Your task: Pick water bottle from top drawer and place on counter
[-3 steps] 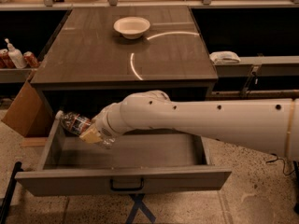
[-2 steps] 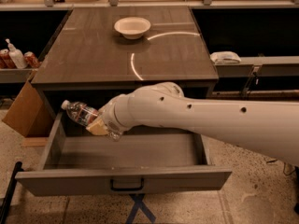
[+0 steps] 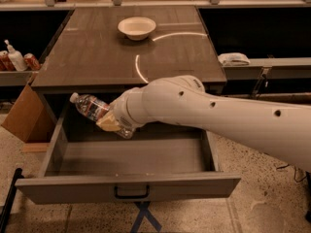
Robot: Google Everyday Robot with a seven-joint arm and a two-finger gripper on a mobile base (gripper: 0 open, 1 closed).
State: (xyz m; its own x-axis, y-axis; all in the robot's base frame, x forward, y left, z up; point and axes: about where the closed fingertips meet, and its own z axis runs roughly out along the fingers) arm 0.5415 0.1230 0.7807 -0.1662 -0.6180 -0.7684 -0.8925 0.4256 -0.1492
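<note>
The water bottle (image 3: 89,107) is clear with a white cap and a dark label band. It lies tilted, cap to the upper left, held above the open top drawer (image 3: 129,188) just below the counter's front edge. My gripper (image 3: 111,121) is shut on the bottle's lower half; the tan fingers (image 3: 108,124) clasp it. My white arm reaches in from the right across the drawer. The counter (image 3: 97,57) is the grey-brown tabletop behind the drawer. The drawer's inside shows nothing else.
A white bowl (image 3: 136,27) stands at the back middle of the counter. A white pump bottle (image 3: 15,57) and red cans (image 3: 32,61) stand on the left side shelf. A cardboard box (image 3: 22,115) sits left of the drawer. A white object (image 3: 233,58) lies on the right shelf.
My gripper has lifted the bottle up out of the drawer and a little to the right, to just under the counter's front edge.
</note>
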